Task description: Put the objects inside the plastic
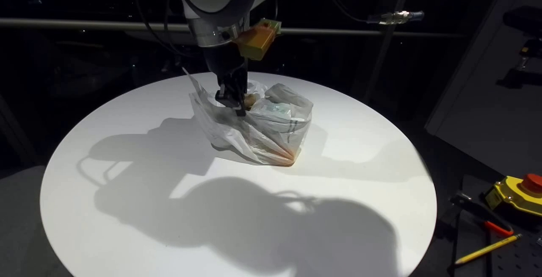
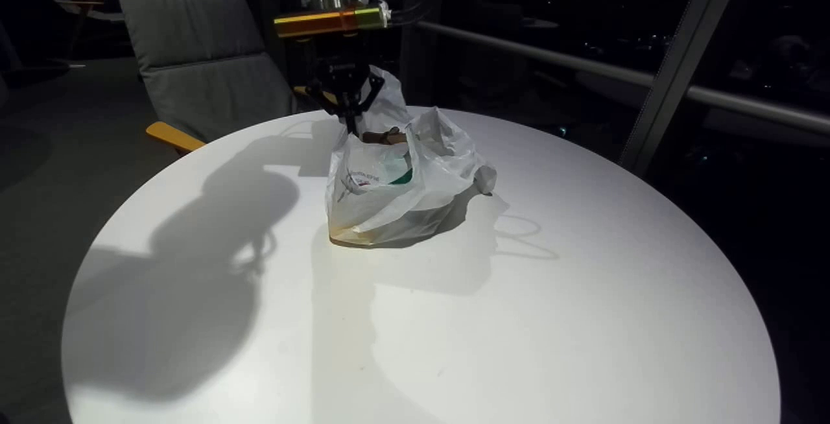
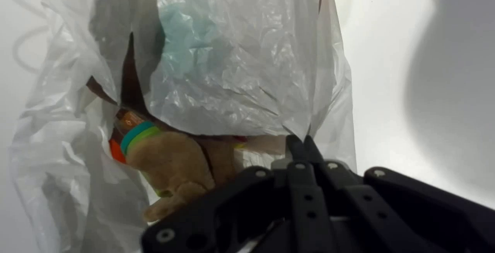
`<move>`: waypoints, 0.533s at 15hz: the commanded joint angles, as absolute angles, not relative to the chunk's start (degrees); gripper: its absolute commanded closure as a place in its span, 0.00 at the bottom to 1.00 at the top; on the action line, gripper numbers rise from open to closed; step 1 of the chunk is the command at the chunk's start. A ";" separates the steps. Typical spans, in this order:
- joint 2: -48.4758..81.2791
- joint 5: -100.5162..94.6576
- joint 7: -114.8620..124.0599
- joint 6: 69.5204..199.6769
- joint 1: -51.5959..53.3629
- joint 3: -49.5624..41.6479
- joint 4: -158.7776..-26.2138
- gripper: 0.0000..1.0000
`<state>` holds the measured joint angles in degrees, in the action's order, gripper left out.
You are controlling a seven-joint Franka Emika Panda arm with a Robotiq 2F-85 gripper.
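Wrist view: claw (image 3: 300, 139) was closed, nipping the rim of the plastic bag (image 3: 232, 75); tan object (image 3: 168, 160) sat in the bag's mouth. In an exterior view: bag stood well in from the near edge of the table (image 1: 127, 247), wide strip between. In an exterior view: table ran out both sides; grey chair (image 2: 194, 41) showed past its edge.

darkness is surrounding the white table (image 1: 338, 189), while broad grey shadows (image 1: 245, 222) are falling across its brightly lit top.
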<state>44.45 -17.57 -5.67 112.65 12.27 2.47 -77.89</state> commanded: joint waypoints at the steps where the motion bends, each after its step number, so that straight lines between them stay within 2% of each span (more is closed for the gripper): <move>1: 41.19 -18.32 0.71 114.95 13.25 0.93 -81.40 1.00; 8: 34.98 -18.03 10.67 115.60 13.49 -0.38 -86.63 1.00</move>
<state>40.96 -17.57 6.03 113.65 12.62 0.82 -81.11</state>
